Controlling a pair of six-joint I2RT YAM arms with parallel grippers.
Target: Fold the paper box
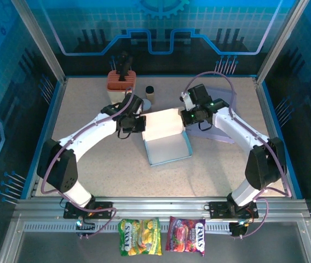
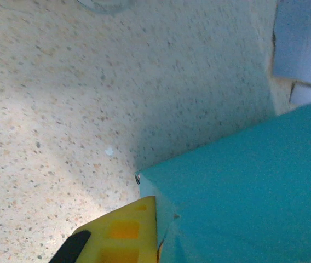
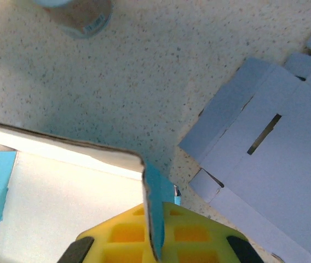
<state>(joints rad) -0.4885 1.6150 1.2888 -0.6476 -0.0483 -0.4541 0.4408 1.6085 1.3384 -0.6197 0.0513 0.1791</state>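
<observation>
Paper box (image 1: pixel 166 137), half-formed, at the middle of the table (image 1: pixel 84 104); left gripper (image 1: pixel 136 123) clamped on the left edge of its raised lid, right gripper (image 1: pixel 187 116) clamped on the lid's right edge; step in hand, seemingly, folding the lid; next move calls for both grippers bringing the lid forward over the box together, evenly

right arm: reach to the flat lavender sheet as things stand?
Likely yes once freed: the sheet lies just beside the right gripper, nothing between, but that gripper is shut on the box lid.
</observation>
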